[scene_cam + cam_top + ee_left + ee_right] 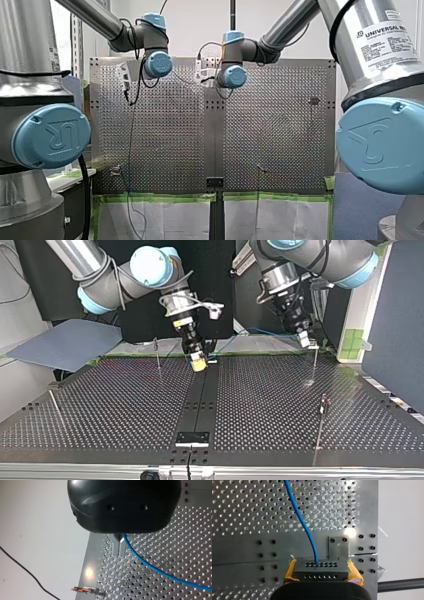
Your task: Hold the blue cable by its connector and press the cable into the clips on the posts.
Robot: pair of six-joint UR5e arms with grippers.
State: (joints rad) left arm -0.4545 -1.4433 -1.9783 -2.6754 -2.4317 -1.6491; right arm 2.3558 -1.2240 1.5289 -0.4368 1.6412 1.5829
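Note:
The blue cable (298, 517) rises from a dark grey connector block (322, 571). My right gripper (321, 565) is shut on that block, one yellow pad (290, 570) on each side of it. In the top view my right gripper (199, 361) hangs low over the table's dark centre strip near the far edge. My left gripper (119, 553), black with metal fingers, is shut on the blue cable (162, 573), which trails away from it over the perforated plate. In the top view my left gripper (306, 340) sits beside a thin post (315, 362).
Thin posts stand on the perforated table (125, 405): one near my right gripper (157, 354), one at the top view's right (322, 412), one at its left (55, 407). A post with an orange clip (82, 589) lies ahead of my left gripper. Green tape (165, 197) edges the table.

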